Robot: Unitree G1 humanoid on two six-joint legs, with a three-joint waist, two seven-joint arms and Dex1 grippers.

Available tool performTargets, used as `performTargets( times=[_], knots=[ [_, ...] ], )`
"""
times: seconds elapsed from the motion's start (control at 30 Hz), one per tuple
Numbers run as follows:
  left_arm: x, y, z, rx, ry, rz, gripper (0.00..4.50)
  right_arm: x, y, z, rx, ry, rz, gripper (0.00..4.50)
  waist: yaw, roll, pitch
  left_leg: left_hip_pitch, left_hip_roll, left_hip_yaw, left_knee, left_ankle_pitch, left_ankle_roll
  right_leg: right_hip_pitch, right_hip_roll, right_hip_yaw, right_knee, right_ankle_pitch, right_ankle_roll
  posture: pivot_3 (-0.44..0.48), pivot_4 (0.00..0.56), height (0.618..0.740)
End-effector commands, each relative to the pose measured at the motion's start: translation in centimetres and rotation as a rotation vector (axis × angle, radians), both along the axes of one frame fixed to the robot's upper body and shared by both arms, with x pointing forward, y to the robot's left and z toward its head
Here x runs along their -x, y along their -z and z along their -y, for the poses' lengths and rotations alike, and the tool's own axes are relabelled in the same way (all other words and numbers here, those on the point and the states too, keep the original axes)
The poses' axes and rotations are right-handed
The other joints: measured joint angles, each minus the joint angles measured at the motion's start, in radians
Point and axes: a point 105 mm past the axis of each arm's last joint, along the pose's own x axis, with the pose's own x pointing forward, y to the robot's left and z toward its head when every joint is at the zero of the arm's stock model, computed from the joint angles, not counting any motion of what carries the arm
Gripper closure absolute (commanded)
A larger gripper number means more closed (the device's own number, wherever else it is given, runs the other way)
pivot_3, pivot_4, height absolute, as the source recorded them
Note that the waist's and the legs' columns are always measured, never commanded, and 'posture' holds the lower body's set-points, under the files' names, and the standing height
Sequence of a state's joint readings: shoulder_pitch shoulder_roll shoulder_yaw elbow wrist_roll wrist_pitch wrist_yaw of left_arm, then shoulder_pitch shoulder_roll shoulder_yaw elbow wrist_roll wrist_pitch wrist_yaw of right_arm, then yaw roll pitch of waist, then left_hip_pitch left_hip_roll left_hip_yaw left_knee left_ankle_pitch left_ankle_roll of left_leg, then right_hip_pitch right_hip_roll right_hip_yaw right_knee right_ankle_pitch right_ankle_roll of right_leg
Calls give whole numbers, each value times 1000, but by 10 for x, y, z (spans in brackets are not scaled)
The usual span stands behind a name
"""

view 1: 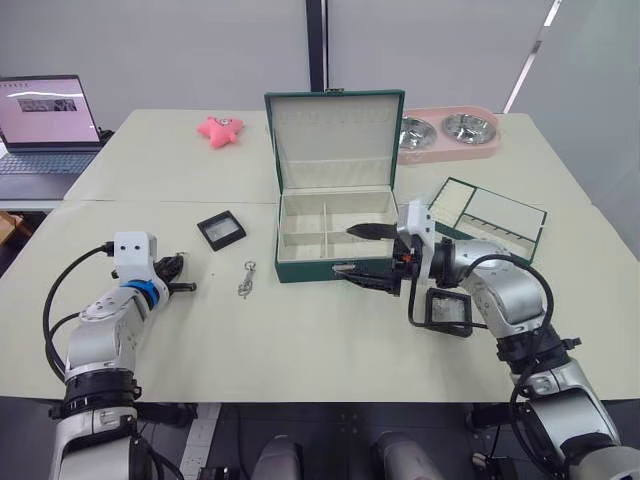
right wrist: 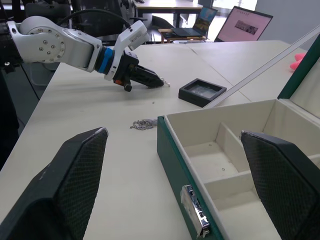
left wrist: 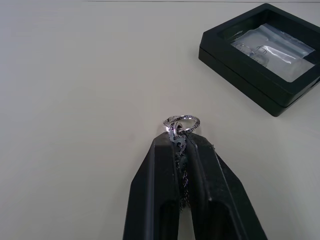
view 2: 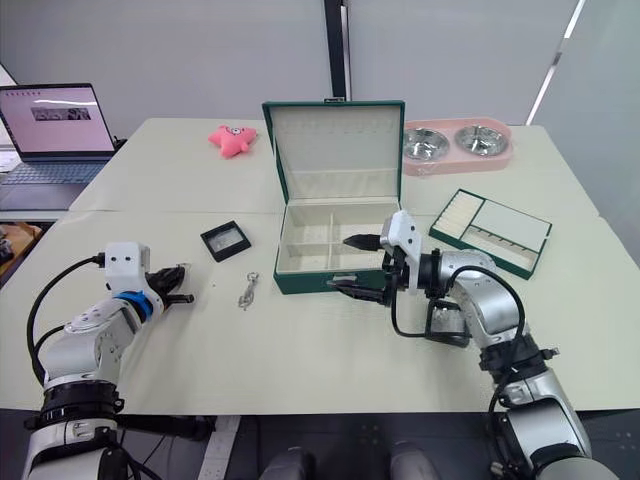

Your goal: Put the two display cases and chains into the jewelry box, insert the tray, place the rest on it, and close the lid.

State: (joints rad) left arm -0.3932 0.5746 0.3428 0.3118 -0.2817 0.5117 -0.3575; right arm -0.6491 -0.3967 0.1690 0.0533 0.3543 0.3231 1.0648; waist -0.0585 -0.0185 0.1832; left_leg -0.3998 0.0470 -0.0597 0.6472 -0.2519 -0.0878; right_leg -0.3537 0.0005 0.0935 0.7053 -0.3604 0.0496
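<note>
The left gripper (left wrist: 182, 147), at the lower left of the head view, is clamped on a thin chain (left wrist: 181, 125) just above the table (view 1: 300, 340). A second chain (view 1: 246, 279) lies between it and the open green box (view 1: 335, 225) at center. The right gripper (view 1: 372, 257) hangs wide apart over the box's front wall. One case (view 1: 221, 230) sits left of the box, another (view 1: 449, 311) under the right arm; the tray (view 1: 490, 218) is at right.
</note>
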Motion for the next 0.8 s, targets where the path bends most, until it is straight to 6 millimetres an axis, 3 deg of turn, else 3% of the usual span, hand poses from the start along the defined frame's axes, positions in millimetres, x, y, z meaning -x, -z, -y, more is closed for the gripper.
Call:
performTargets(
  times=[0.03,0.23,0.53,0.8],
  knots=[
    [1,-37,5,1,2,96,4493,3,-25,4,-45,-14,52,0,1,-1,0,0,0,0,0,0,0,0,0,0,0,0,0,0,150,740],
    [7,-65,32,3,54,148,4493,-1,-40,16,-63,12,63,0,2,-1,0,-1,0,0,0,0,0,0,-1,0,-1,0,0,0,150,740],
    [0,-93,120,83,254,208,4493,-13,-50,36,-60,88,89,0,4,-1,1,-1,-1,0,0,0,0,1,0,0,-2,0,0,0,150,740],
    [-8,-108,170,142,372,242,4493,-18,-51,55,-48,158,98,0,3,-1,1,-1,-1,2,0,0,0,1,0,1,-5,0,0,0,150,740]
  ],
)
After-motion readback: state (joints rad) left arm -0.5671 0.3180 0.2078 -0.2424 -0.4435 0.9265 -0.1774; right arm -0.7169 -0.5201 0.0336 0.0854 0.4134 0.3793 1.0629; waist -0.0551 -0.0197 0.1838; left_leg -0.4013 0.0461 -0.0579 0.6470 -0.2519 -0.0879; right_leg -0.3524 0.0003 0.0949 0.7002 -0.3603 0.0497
